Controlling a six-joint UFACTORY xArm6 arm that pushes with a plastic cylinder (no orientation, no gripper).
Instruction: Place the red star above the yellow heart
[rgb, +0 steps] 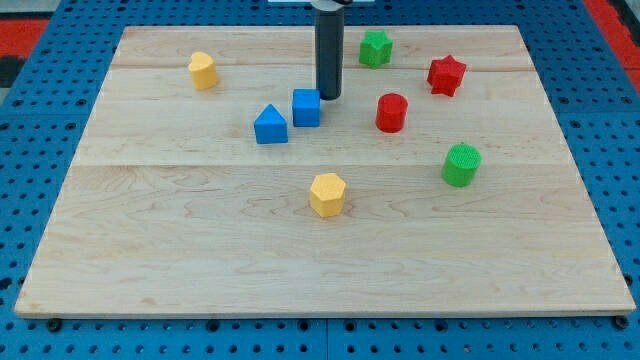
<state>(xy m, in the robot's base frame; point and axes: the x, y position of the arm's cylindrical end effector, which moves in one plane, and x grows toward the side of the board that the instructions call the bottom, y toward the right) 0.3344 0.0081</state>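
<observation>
Wood, pale and planked, makes up the board (200, 230) on which everything lies, and around it shows a blue pegboard surface (20, 180) dotted with holes, with a patch of red at each of the view's top corners. My tip (329, 97) comes down from the view's top edge as a straight dark rod and stands on the board; it carries no pincer, so nothing opens or closes there and it holds nothing. The tip sits just beside the blue cube (307, 107), at that block's upper right, whether touching or not I cannot tell. The red star (446, 75) lies well apart from the tip, toward the view's right and slightly higher on the board. The yellow heart (203, 70) lies well apart on the other side, near the view's top left, roughly level with the star, so the tip stands between the two and a little lower. A blue block with a peaked top (270, 126) sits just left of and below the cube. A green star (375, 48) lies up and to the right of the rod, a red cylinder (391, 112) to the tip's right, a green cylinder (461, 165) lower right, and a yellow hexagonal block (327, 194) near the board's middle.
</observation>
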